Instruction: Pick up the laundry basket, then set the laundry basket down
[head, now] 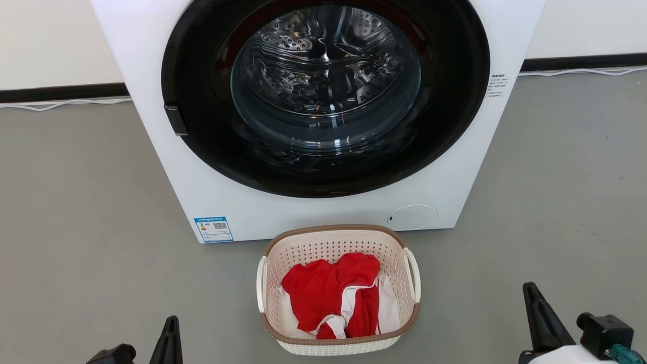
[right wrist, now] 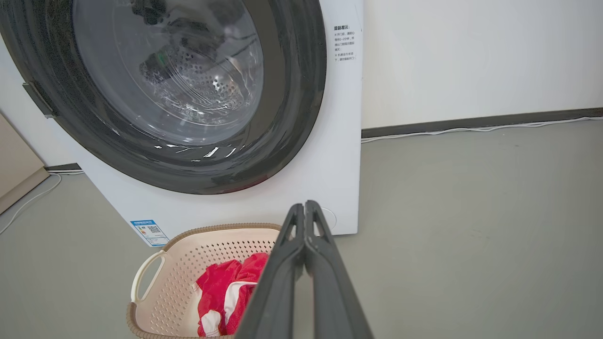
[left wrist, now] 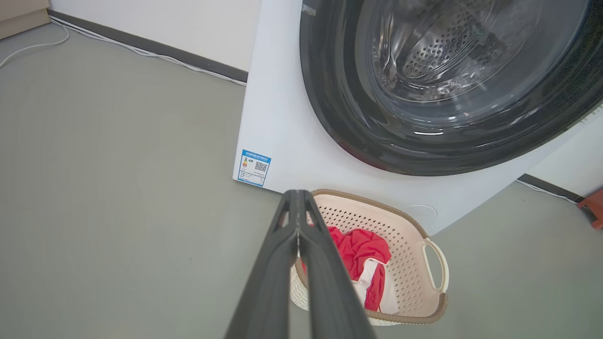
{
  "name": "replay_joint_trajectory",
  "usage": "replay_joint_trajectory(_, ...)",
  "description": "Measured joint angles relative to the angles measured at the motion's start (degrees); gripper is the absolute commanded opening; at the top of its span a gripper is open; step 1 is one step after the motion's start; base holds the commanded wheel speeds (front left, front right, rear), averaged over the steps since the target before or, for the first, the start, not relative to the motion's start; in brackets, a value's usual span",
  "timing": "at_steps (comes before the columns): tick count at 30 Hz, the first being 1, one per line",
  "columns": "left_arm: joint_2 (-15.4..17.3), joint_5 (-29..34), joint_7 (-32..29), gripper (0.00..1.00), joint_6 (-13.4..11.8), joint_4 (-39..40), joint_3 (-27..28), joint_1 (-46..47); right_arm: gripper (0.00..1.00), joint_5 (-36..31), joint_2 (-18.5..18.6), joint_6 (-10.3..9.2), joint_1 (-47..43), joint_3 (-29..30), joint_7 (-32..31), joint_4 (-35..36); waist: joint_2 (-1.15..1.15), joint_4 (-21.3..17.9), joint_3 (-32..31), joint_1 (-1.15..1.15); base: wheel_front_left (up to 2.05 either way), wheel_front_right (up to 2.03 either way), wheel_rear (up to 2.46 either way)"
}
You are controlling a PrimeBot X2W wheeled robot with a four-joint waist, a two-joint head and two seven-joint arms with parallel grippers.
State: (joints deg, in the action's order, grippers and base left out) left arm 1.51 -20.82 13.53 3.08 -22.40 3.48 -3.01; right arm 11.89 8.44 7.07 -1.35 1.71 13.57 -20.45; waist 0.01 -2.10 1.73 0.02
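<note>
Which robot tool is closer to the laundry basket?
Left. The left tool is just left of the laundry basket; the right tool is farther off to its right.

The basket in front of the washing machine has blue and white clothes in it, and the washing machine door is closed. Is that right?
Almost. The clothes in the laundry basket are red and white, not blue, as the head view shows. The rest is right: the basket sits in front of the washing machine, and its door is closed.
</note>
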Motion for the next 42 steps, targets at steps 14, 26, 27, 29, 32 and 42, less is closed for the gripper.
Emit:
replay_joint_trajectory(14, 0.03, -8.62, -2.45, 0.00, 0.32, 0.76, 0.01, 0.03, 0.00, 9.90, -0.51, 0.00, 0.11, 0.45, -2.44, 0.58, 0.00, 0.27, -0.10, -0.01, 0.00, 0.00, 0.00)
replay_joint_trajectory(26, 0.09, -16.17, -4.72, 0.00, 0.68, 1.58, 0.10, 0.25, 0.00, 18.57, -1.45, 0.00, 0.27, 1.37, -4.48, 1.14, 0.00, 0.49, -0.28, -0.01, 0.00, 0.00, 0.00)
replay_joint_trajectory(27, 0.09, -16.85, -4.79, 0.00, 0.74, 1.62, 0.10, 0.31, 0.00, 19.16, -1.46, 0.00, 0.29, 1.42, -4.72, 1.15, 0.00, 0.51, -0.29, -0.01, 0.00, 0.00, 0.00)
replay_joint_trajectory(29, 0.10, -18.28, -5.06, 0.00, 0.80, 1.75, 0.12, 0.43, 0.00, 20.40, -1.53, 0.00, 0.30, 1.51, -4.86, 1.20, 0.00, 0.55, -0.32, -0.01, 0.00, 0.00, 0.00)
replay_joint_trajectory(32, 0.12, -19.72, -5.56, 0.00, 1.04, 1.86, 0.15, 0.51, 0.00, 22.43, -1.67, 0.00, 0.42, 1.64, -5.52, 1.24, 0.00, 0.60, -0.36, -0.01, 0.00, 0.00, 0.00)
replay_joint_trajectory(42, 0.20, -25.88, -7.06, 0.00, 1.34, 2.34, 0.27, 1.26, 0.00, 29.08, -2.08, 0.00, 0.57, 2.02, -7.09, 1.55, 0.00, 0.77, -0.50, -0.02, 0.00, 0.00, 0.00)
